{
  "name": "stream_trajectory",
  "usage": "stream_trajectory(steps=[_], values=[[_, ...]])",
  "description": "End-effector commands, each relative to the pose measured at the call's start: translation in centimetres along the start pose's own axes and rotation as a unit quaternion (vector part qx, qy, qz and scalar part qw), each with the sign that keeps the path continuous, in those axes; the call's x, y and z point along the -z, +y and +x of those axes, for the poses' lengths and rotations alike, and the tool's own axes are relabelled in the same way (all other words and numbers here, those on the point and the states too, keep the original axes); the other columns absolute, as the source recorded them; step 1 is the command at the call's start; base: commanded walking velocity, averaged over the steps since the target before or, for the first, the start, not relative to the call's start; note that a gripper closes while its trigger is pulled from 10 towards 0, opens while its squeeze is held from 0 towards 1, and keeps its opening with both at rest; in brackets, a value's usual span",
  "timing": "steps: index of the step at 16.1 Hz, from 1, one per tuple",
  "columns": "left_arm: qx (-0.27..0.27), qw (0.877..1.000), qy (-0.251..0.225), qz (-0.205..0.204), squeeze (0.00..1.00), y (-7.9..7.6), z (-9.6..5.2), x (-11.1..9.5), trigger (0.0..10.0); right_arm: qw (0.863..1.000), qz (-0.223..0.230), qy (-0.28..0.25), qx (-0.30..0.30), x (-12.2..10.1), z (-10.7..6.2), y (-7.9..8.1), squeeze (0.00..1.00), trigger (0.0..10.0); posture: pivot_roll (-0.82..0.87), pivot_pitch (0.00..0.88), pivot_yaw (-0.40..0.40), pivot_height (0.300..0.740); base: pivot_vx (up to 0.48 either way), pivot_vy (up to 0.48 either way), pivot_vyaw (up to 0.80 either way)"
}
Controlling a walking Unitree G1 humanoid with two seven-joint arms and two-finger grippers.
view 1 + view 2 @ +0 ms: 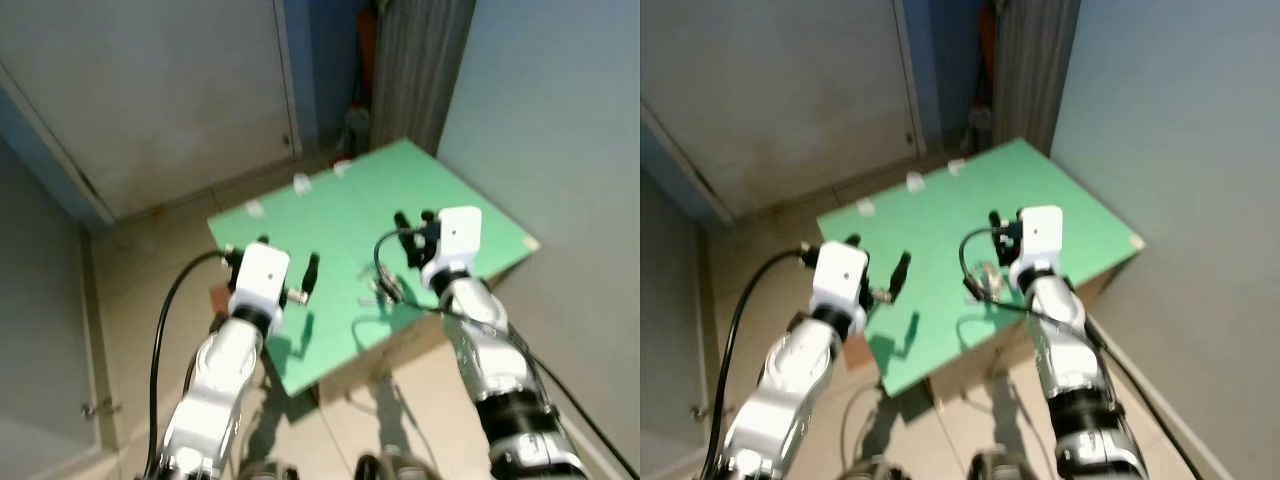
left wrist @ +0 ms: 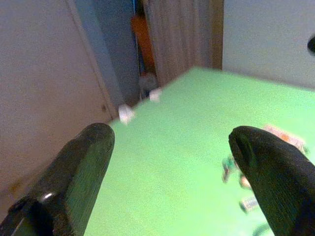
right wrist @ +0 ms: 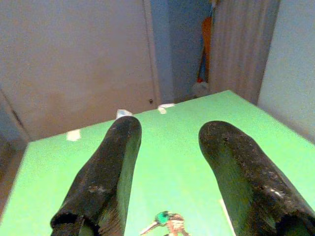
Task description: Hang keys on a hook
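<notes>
With both grippers open and empty, lower the right gripper [image 1: 414, 221] straight over the small green-tagged metal keys [image 3: 166, 221] on the green-topped bench [image 1: 340, 215], while the left gripper [image 1: 287, 260] waits alongside.

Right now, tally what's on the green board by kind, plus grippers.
White tape pieces along the far edge: 3
Key bunch: 1, lying on the green board near the right gripper
Grippers: 2, left gripper and right gripper, both open above the board
Total: 6
</notes>
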State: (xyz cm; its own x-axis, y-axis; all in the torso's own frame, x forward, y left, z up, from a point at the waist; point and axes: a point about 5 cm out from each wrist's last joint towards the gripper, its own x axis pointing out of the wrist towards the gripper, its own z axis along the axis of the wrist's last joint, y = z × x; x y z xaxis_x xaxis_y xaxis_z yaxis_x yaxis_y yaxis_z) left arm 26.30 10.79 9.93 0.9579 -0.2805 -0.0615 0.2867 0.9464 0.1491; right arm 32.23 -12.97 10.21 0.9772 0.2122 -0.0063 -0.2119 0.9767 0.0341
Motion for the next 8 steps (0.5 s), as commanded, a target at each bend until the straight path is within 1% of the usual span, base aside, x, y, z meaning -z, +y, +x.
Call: stream_trajectory(steps=[1, 2, 3, 4, 6, 8], values=[[-0.02, 1.0, 0.004, -0.007, 0.0, 0.83, -0.05, -0.05, 10.0, 1.0, -0.003, -0.007, -0.012, -0.38, 0.47, 0.75, 1.0, 10.0, -0.06, 0.088, 0.102, 0.74, 0.409, -0.251, 0.0], [-0.032, 0.999, 0.011, -0.014, 0.0, 1.15, -0.08, 0.12, 10.0, 1.0, -0.007, 0.0, -0.014, -0.21, 0.55, 0.86, 0.95, 10.0, -0.06, 0.092, 0.1, 0.74, 0.315, 0.247, 0.0], [-0.035, 0.999, 0.016, -0.016, 0.0, 1.32, -0.16, 0.27, 10.0, 1.0, -0.007, 0.004, -0.016, -0.07, 0.53, 0.89, 0.0, 10.0, -0.06, 0.094, 0.098, 0.74, 0.0, 0.42, 0.0], [-0.037, 0.999, 0.018, -0.016, 0.0, 1.38, -0.25, 0.33, 10.0, 1.0, -0.009, 0.009, -0.013, 0.11, 0.48, 0.82, 0.0, 10.0, -0.06, 0.097, 0.097, 0.74, 0.24, 0.416, 0.0], [-0.038, 0.999, 0.02, -0.016, 0.0, 1.43, -0.35, 0.39, 10.0, 1.0, -0.005, 0.012, -0.016, 0.27, 0.37, 0.82, 0.0, 10.0, -0.06, 0.097, 0.094, 0.74, 0.358, 0.319, 0.0], [-0.039, 0.999, 0.02, -0.022, 0.0, 1.4, -0.42, 0.34, 10.0, 1.0, -0.005, 0.011, -0.016, 0.33, 0.34, 0.89, 0.0, 10.0, -0.06, 0.097, 0.093, 0.74, 0.456, 0.0, 0.0]])
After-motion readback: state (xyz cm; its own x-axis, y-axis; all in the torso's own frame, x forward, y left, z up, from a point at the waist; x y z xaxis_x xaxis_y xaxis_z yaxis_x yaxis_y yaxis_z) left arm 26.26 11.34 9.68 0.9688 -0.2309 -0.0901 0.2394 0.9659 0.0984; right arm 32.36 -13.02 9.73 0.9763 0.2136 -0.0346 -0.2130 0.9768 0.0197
